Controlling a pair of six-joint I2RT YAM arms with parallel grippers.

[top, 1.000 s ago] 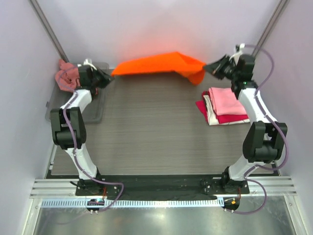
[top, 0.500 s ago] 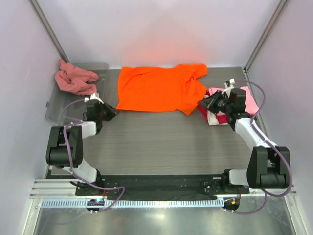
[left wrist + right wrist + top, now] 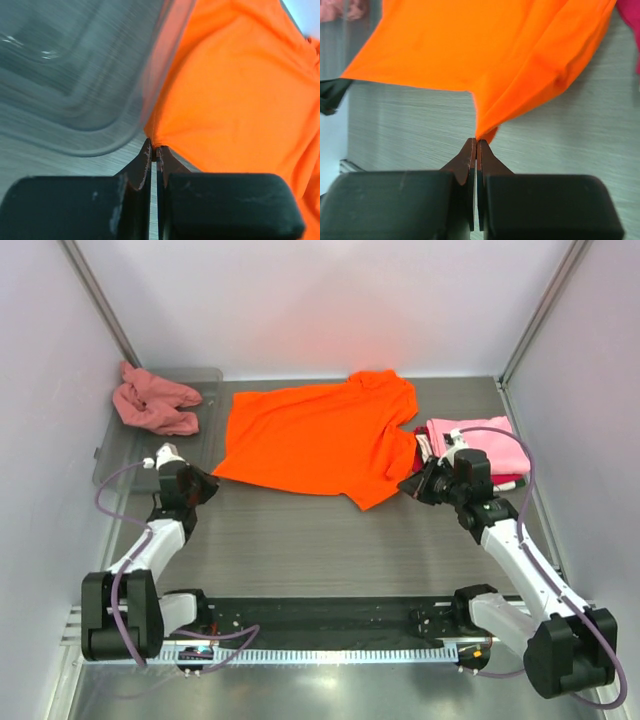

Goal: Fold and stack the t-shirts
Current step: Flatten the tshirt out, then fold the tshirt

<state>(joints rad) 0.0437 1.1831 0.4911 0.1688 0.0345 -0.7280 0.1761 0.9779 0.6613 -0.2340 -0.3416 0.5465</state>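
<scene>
At the far left, the tray (image 3: 197, 443) holds a crumpled salmon-pink shirt (image 3: 152, 405), not yet folded. Just beside the tray's near right corner, the left gripper (image 3: 208, 481) is clenched on the left hem corner of the orange shirt (image 3: 305, 435). The left wrist view confirms the jaws closed on a small pinch of cloth, with the tray rim close alongside.

The orange shirt lies spread across the far middle of the table (image 3: 300, 540). Its left half is mostly flat; its right edge is creased and doubled. The right gripper (image 3: 408, 487) is clenched on the near sleeve, and the right wrist view shows the cloth rising from the closed jaws in a loose fold. To the right, a folded pink shirt (image 3: 485, 438) rests on a folded red shirt (image 3: 512, 482). Whether the orange shirt's right edge touches these two or lies just beside them cannot be told.

The step in hand appears to be laying the orange shirt flat before folding. To do it well:
1. Hold both pinches firm until the cloth lies flat.
2. Draw both pinches evenly, so the near side runs straight.
3. Move the near sleeve outward to pull out the doubled cloth.
4. Guide the left corner clear of the tray rim.
5. Avoid dragging cloth across the two folded shirts, which could disturb them.
6. Lower the pinches to the table before letting go.
</scene>
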